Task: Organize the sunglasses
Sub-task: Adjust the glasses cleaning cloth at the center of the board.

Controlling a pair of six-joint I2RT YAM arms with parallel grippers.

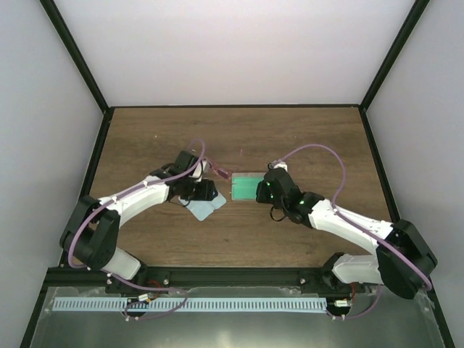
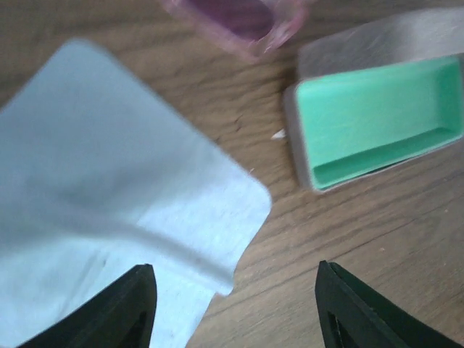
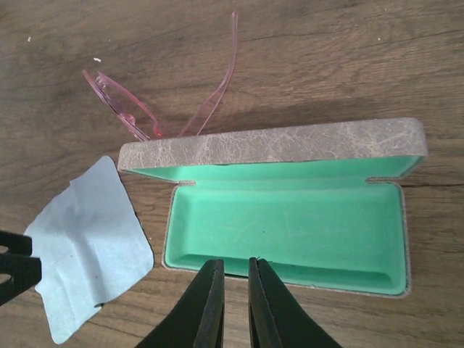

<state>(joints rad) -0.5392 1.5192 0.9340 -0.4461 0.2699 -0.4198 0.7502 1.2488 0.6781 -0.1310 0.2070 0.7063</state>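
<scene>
The sunglasses [image 3: 127,109], slim with pink lenses and thin arms, lie on the wood just behind the open case [image 3: 290,217]; they also show in the left wrist view [image 2: 239,18]. The case has a green lining and a grey-brown lid [image 3: 275,145]. My right gripper [image 3: 235,268] hangs over the case's near rim, its jaws almost together with nothing between them. My left gripper [image 2: 235,304] is open and empty over the corner of the light blue cloth [image 2: 109,167], left of the case [image 2: 377,116]. In the top view both grippers flank the case [image 1: 246,187].
The light blue cloth [image 1: 205,209] lies flat and slightly creased left of the case. The black frame posts and white walls bound the brown table [image 1: 304,138]. A left fingertip [image 3: 14,268] shows at the edge of the right wrist view.
</scene>
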